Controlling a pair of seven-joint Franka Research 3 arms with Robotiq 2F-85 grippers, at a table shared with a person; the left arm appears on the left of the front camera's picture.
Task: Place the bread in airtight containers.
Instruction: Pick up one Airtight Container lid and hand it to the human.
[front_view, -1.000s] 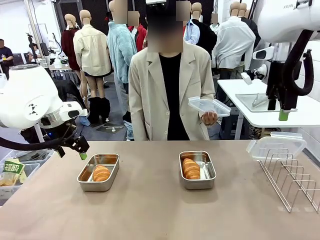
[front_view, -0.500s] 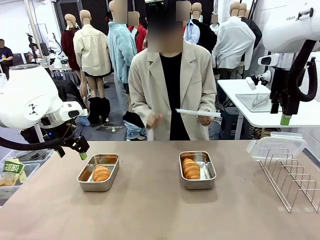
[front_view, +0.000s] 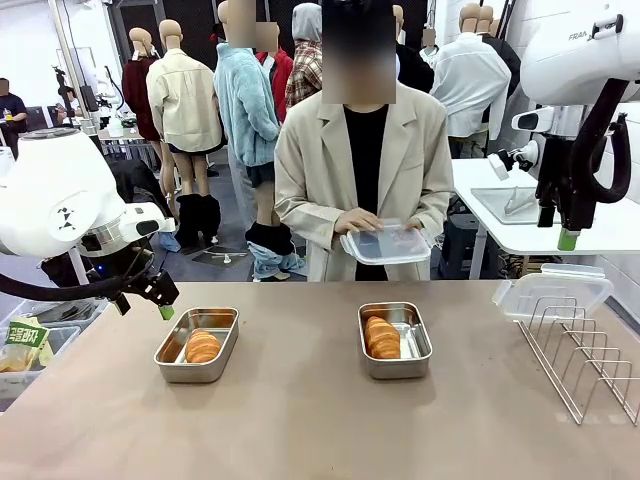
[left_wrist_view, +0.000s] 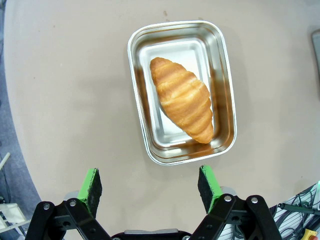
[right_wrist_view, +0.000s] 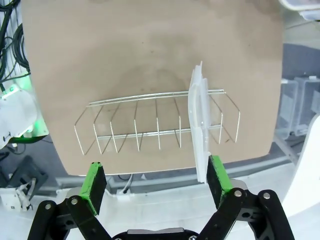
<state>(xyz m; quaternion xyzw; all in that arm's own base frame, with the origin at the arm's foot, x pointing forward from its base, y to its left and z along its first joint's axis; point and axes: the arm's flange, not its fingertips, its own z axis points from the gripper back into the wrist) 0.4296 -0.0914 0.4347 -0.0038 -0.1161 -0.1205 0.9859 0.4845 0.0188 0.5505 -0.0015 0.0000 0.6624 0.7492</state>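
Tan table (front_view: 300, 430), person at far side. 2 steel tins, lidless, well apart: left tin (front_view: 172, 352) holds left roll (front_view: 203, 346); right tin (front_view: 418, 345) holds right roll (front_view: 381, 337). Left gripper (left_wrist_view: 150, 184): spread wide, empty, above table just beside left tin. Right gripper (right_wrist_view: 156, 180): spread wide, empty, high over wire rack (front_view: 580, 360). Clear lid (front_view: 386, 243): in person's 2 hands. Second lid (front_view: 552, 293): standing in rack.

Your left arm (front_view: 55, 195) holds the left gripper (left_wrist_view: 150, 184) low, pointing down, fingers spread wide. Your right arm (front_view: 575, 60) carries the right gripper (right_wrist_view: 156, 181) high, fingers equally apart.
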